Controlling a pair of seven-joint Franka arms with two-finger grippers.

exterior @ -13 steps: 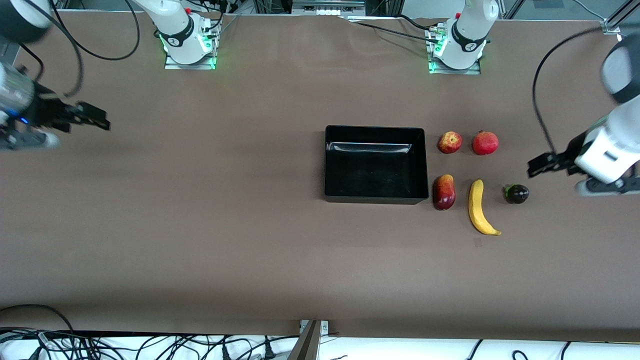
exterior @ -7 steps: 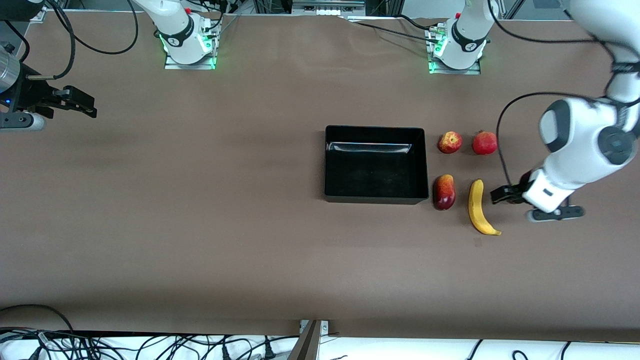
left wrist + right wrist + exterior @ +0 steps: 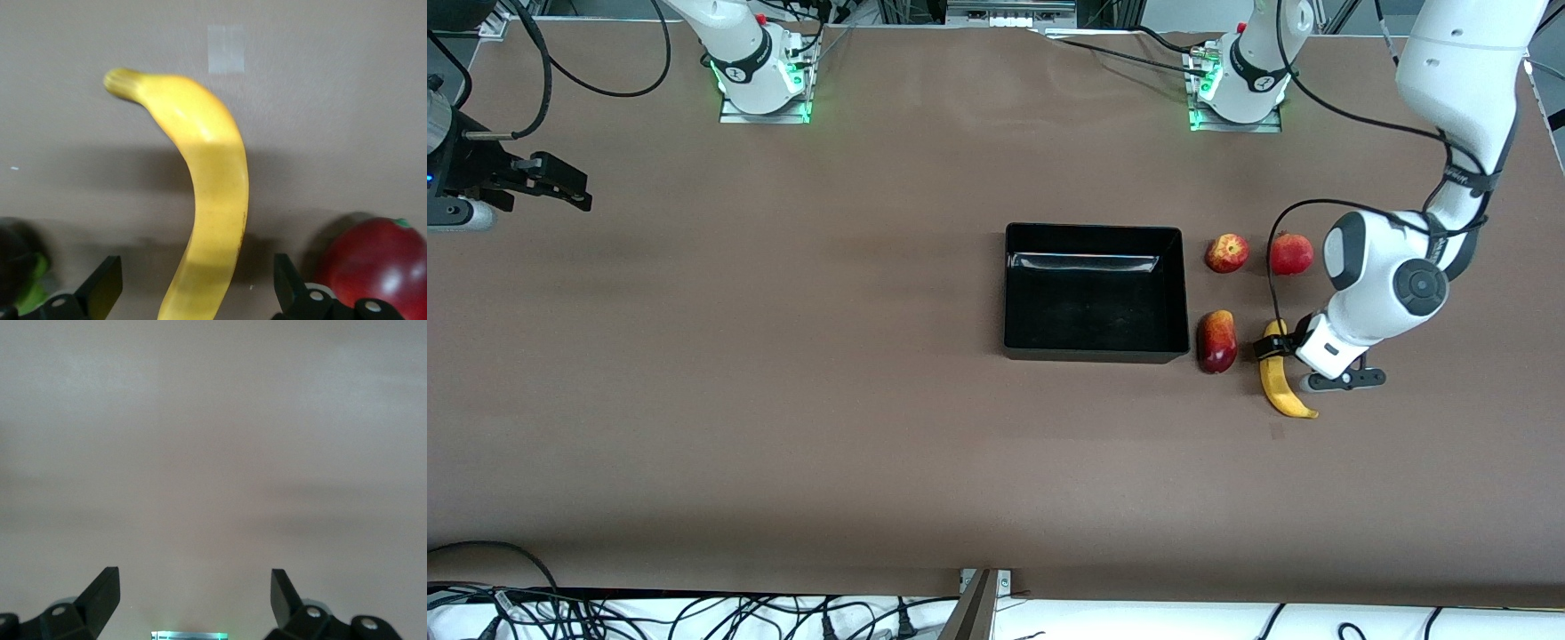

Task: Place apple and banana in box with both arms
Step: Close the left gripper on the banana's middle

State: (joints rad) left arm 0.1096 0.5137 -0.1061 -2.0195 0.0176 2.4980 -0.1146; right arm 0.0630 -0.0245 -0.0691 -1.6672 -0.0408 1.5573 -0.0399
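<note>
A brown table (image 3: 783, 356) spans the view, cables (image 3: 694, 613) along its near edge.

No text, label, brand, number or sign can be read in any view. The small marks on the black bands at the two arm bases (image 3: 749, 67) are too small to make out.

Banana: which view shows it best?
The left wrist view: the banana fills the frame, between the open left tool fingers. The front view shows it small, partly covered by that tool. The right wrist view shows none.
</note>
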